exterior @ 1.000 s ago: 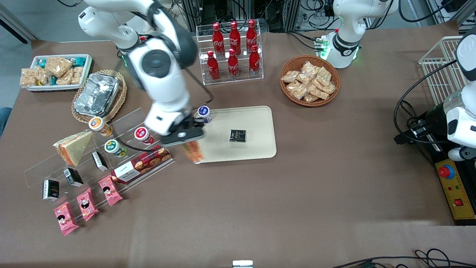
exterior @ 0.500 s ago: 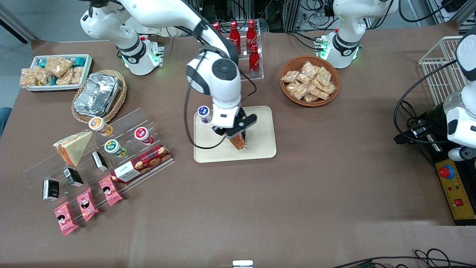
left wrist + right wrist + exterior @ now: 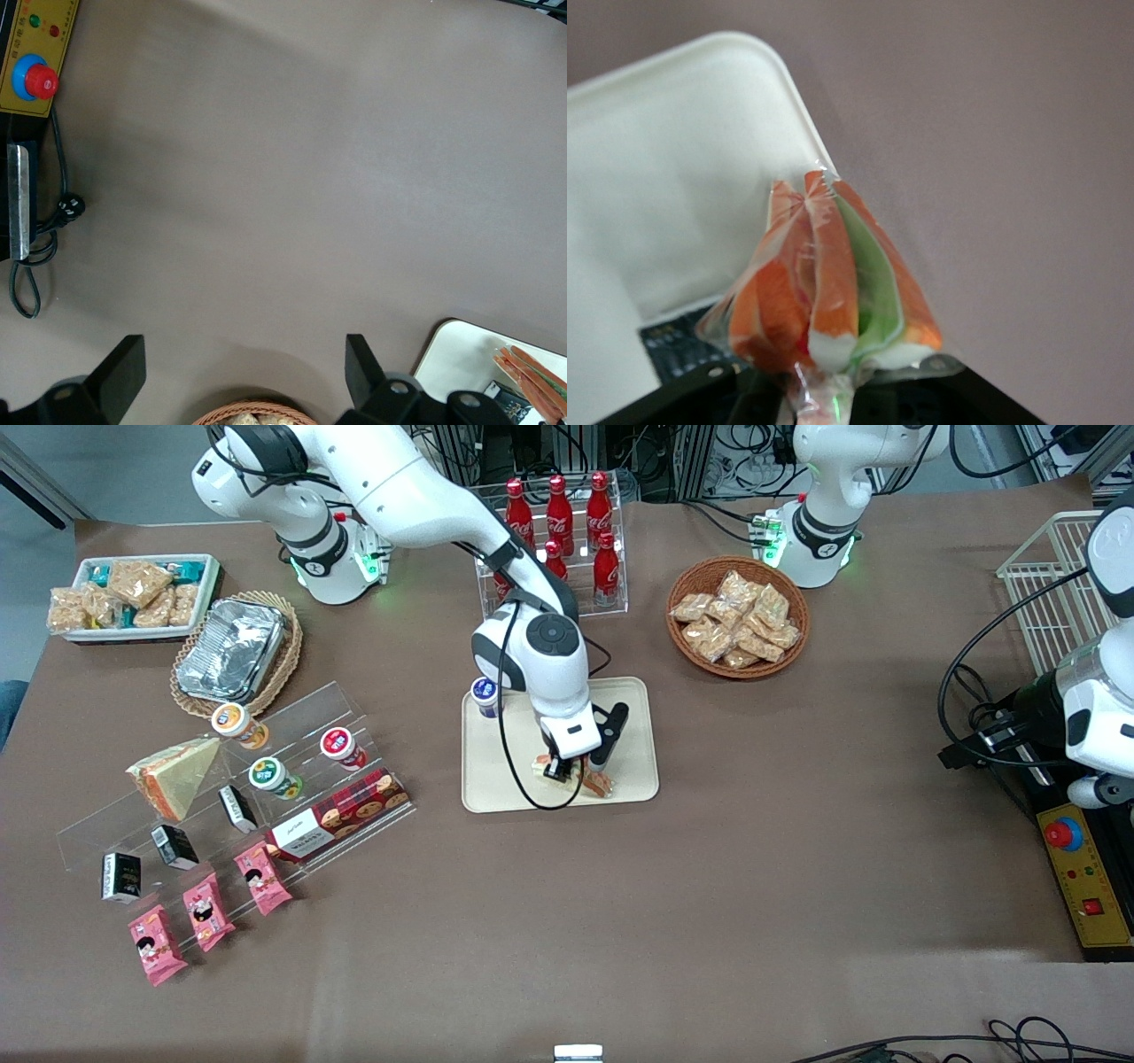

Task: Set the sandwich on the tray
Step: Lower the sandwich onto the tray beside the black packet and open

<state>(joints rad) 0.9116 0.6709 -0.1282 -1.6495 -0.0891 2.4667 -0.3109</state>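
- The sandwich [image 3: 595,782] is down on the tray [image 3: 496,779], near the tray's edge closest to the front camera; its orange and green filling stripes show through the clear wrap in the right wrist view [image 3: 833,283].
- The gripper [image 3: 578,769] sits low over the tray and is clamped on the sandwich, with the wrapped end pinched between its fingers.
- A small dark packet [image 3: 682,350] lies on the tray right beside the sandwich, partly hidden under it.
- A little cup with a blue and white lid [image 3: 485,694] stands at the tray's corner, at about 10 o'clock from the sandwich.
- At 12 o'clock from the tray, a clear rack of red cola bottles [image 3: 599,549] stands on the brown worktop [image 3: 620,921].
- At about 1 o'clock is a wicker basket of wrapped snacks [image 3: 737,616].
- Toward the working arm's end of the worktop, a clear stepped stand [image 3: 133,815] carries a taller tan wedge [image 3: 173,775], lidded cups, a red biscuit box [image 3: 339,815] and small cartons.
- Pink packets [image 3: 205,911] lie at the stand's nearer edge.
- A foil tray [image 3: 232,648] sits in a flat basket at about 10 o'clock.
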